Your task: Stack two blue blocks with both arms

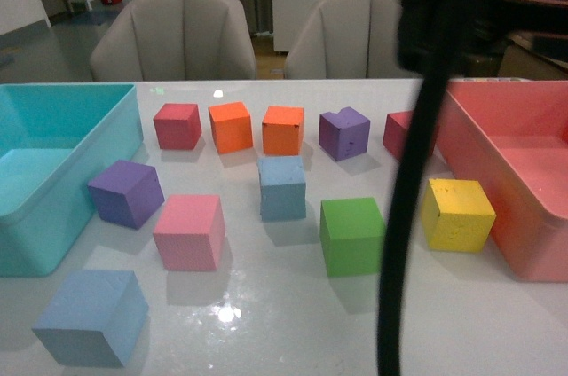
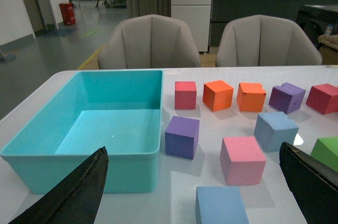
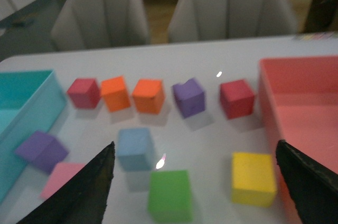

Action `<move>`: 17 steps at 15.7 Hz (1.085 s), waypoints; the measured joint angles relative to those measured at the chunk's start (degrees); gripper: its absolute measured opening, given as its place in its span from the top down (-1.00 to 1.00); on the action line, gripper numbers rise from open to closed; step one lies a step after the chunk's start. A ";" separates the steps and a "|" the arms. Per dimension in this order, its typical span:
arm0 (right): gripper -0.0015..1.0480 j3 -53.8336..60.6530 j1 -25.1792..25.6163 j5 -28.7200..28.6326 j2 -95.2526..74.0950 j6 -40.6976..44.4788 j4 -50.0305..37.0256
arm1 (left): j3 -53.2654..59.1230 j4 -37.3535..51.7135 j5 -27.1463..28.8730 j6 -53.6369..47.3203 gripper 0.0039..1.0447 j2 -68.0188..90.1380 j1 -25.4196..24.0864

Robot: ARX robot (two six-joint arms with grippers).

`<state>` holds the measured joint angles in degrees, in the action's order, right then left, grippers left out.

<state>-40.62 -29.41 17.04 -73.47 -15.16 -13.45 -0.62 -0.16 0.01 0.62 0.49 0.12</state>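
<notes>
Front view: a glossy white table (image 1: 293,340) throws back a spot of ceiling light. Closest of all, nearer than a pink cube (image 1: 188,232) and to its left, sits the near blue block (image 1: 91,317), a matte, pale foam cube with rough edges. The far blue block (image 1: 282,187) stands just beyond the pink cube and to its right, well apart from the first.

A green cube (image 1: 352,235) lies right of the pink cube, and a yellow cube (image 1: 457,214) lies further right. A purple cube (image 1: 126,192) sits just beyond the pink cube on its left. A black cable (image 1: 404,216) hangs between the green and yellow cubes.

Left of the pink cube is a smooth turquoise bin (image 1: 115,141), and far to its right is a coral bin (image 1: 475,159). Beyond it runs a row of five cubes (image 1: 283,129) in red, orange and purple. Behind the table are two grey padded chairs (image 1: 173,35) and a polished floor.

The left gripper (image 2: 193,149) is spread wide and holds nothing, with the near blue block just ahead between its black fingers. The right gripper (image 3: 194,143) is equally wide and empty, raised over the table, with the far blue block ahead of it.
</notes>
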 joint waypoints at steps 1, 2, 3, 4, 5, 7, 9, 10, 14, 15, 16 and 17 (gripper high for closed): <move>-0.60 7.76 0.79 6.64 1.25 5.73 -16.04 | 0.00 0.00 -0.02 0.00 -0.88 0.00 0.00; -0.39 10.54 3.72 7.37 -0.90 9.60 -25.11 | 0.00 0.02 -0.02 0.00 -0.88 0.00 0.00; -0.30 11.82 5.31 6.43 -1.16 10.73 -27.19 | 0.00 0.02 -0.15 0.00 -0.88 0.00 0.00; -0.13 15.23 8.39 4.13 0.72 12.28 -28.92 | 0.00 -0.02 0.15 0.00 -0.88 0.00 0.00; 0.29 23.02 15.02 -2.32 15.85 13.79 -23.06 | 0.00 -0.07 0.13 0.00 -0.88 0.00 -0.15; 0.89 29.38 20.46 -7.23 29.40 14.43 -19.71 | 0.00 0.00 -0.02 0.00 -0.88 0.00 -0.15; 0.96 33.20 22.80 -10.32 34.23 14.82 -17.66 | 0.00 -0.02 0.02 0.00 -0.88 0.00 -0.15; 0.96 34.05 23.65 -11.06 36.54 14.82 -16.76 | 0.00 -0.02 0.00 0.00 -0.88 0.00 -0.15; 0.96 35.50 28.02 -15.98 39.91 14.93 -14.95 | 0.00 -0.02 -0.02 0.00 -0.88 0.00 -0.15; 0.96 35.85 29.14 -16.44 40.68 14.93 -14.32 | 0.00 -0.02 -0.02 0.00 -0.88 0.00 -0.15; 0.96 36.09 29.53 -16.37 41.18 14.93 -13.94 | 0.00 -0.02 0.04 0.00 -0.88 0.00 -0.15; 0.96 36.48 29.83 -16.41 41.92 14.91 -13.49 | 0.00 -0.02 0.11 0.00 -0.88 0.00 -0.15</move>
<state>-4.14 0.43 0.62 -31.55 -0.25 -26.94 -0.62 -0.19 0.12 0.62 0.49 -0.03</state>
